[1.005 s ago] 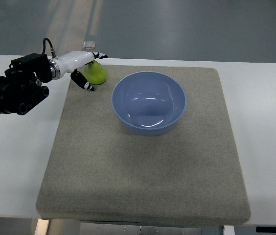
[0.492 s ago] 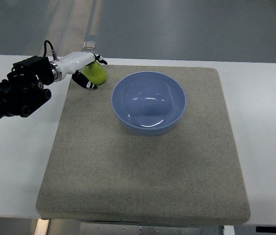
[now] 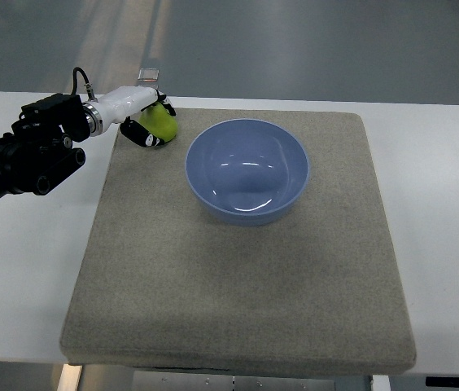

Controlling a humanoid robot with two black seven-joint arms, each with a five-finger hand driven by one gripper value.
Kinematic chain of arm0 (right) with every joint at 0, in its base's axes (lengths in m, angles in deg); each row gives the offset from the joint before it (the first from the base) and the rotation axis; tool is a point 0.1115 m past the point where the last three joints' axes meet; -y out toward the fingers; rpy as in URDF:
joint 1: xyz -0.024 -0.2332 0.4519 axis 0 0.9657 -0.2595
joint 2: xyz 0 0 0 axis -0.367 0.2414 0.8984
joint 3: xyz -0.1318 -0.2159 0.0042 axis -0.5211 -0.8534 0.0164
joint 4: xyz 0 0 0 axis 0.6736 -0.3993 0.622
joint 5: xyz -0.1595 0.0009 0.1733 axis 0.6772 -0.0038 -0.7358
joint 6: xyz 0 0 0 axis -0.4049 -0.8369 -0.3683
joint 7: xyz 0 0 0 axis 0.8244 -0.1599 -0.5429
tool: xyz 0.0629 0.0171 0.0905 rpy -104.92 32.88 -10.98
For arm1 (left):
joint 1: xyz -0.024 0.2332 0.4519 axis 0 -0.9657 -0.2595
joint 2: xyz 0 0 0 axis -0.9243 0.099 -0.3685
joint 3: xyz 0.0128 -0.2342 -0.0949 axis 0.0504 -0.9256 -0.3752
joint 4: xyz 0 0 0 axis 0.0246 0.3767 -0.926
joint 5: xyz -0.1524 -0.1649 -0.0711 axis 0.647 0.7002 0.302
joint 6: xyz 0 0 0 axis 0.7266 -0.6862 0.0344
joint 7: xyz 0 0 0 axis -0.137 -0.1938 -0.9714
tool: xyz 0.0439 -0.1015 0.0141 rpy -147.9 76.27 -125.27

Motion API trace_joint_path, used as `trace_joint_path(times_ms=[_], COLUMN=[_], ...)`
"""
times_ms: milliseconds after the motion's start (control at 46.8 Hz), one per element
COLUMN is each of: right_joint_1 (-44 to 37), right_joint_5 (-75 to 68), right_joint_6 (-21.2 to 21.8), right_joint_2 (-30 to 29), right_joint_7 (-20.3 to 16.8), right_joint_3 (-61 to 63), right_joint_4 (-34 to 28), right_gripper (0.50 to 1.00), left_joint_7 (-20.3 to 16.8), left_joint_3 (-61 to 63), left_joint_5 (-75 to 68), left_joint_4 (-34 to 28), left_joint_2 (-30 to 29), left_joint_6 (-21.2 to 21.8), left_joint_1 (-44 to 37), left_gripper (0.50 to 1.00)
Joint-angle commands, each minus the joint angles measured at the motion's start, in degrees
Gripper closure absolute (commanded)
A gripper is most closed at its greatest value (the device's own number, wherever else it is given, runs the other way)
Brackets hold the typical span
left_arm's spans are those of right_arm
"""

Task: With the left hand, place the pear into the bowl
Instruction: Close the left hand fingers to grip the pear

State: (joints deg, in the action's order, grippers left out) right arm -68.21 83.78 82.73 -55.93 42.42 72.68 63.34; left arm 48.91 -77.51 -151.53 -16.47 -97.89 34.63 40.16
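At far left, the dark left arm (image 3: 18,159) is seen entering from the picture's left edge over the white table (image 3: 26,269). It ends in the white left hand (image 3: 136,114), whose dark-tipped fingers (image 3: 150,140) are curled around the pear (image 3: 161,123); contact appears to be made, though at this size it cannot be told for certain whether the fruit is clamped or merely cupped. The pear is shown resting at the far left corner of the grey mat (image 3: 238,277), close to the mat's far edge and just left of the blue bowl (image 3: 247,170), from which it is apart.

The pear is judged to be light, firm and smooth-skinned, rounded enough to roll and somewhat slippery; a hold across its widest part is therefore advised, with moderate pressure so that bruising is avoided.

The bowl is wide and open, and no object is seen between it and the pear, so a short path to the right is available. The raised rim must be cleared first by lifting. To the right of the bowl, ample open mat is left. The right hand is not shown.
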Motion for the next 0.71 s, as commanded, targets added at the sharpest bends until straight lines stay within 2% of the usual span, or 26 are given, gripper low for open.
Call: trace_joint_path(times_ms=[0,684], right_joint_1=[0.0,0.0], right_joint_5=[0.0,0.0], right_joint_6=[0.0,0.0], right_joint_2=[0.0,0.0], right_joint_7=[0.01,0.01], right_joint_3=[0.06,-0.03], right_joint_4=[0.0,0.0], right_gripper=[0.574,0.574], left_joint_7=[0.09,0.27], left_joint_3=[0.01,-0.78], left_joint_5=[0.08,3.33], left_joint_4=[0.06,0.85], left_joint_2=[-0.08,-0.34], left_joint_6=[-0.29,-0.11], left_joint_1=[0.07,1.04], left_gripper=[1.0,1.0])
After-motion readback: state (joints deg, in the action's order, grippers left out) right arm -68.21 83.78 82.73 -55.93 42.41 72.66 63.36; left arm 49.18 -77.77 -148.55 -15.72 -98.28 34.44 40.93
